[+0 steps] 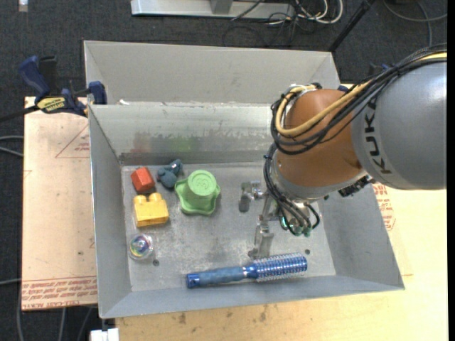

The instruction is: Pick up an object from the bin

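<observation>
**Open gripper over bare floor, just behind the blue brush**

Camera view: the grey metal bin [206, 244] holds six loose things on its floor. The gripper [254, 219] hangs below the arm's orange wrist cover [316, 144], right of the floor's middle. Its two metal fingers [261, 241] stand spread apart with only bare floor between them, so nothing is gripped.

The thing nearest the gripper is a blue plastic hairbrush with a bristled round head [245, 271]. It lies lengthwise along the bin's front edge, head toward the right wall, just in front of the nearer finger; whether they touch cannot be told.

A green ridged plastic cup, seen from above [197, 192], sits left of the gripper, toward the back wall. Beside it, in the back left corner, lie a small blue-grey lump [170, 175] and a red block [143, 180]. A yellow toy brick [151, 210] lies just in front of the red block, and a clear glittery ball [141, 246] sits near the front left corner
</observation>
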Tool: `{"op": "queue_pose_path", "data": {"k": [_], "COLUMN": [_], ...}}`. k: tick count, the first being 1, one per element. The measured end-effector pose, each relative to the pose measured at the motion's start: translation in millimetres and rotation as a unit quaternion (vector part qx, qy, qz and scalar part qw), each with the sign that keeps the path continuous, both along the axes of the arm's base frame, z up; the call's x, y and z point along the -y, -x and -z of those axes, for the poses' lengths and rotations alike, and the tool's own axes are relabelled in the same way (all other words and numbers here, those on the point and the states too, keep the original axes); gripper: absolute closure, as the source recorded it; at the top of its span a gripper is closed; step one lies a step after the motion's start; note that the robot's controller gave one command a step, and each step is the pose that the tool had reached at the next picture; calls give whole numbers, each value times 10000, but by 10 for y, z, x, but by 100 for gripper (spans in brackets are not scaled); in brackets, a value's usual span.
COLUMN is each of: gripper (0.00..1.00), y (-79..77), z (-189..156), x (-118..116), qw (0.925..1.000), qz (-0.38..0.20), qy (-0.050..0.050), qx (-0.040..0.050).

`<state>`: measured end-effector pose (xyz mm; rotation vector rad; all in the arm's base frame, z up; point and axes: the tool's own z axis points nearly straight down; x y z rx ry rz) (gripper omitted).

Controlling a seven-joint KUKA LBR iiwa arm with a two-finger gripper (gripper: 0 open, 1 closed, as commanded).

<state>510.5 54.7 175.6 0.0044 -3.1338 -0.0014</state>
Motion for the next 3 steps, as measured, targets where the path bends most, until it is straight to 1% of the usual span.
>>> {"op": "queue_pose_path", "data": {"k": [1,2,3], "gripper": [0,100,100], "y": [281,286,152], "z": [971,961,-452], "x": [-129,-120,-164], "qw": [10000,10000,9999], "qz": [-71,-63,-90], "qy": [-8,-4,-9], "qx": [44,36,85]}}
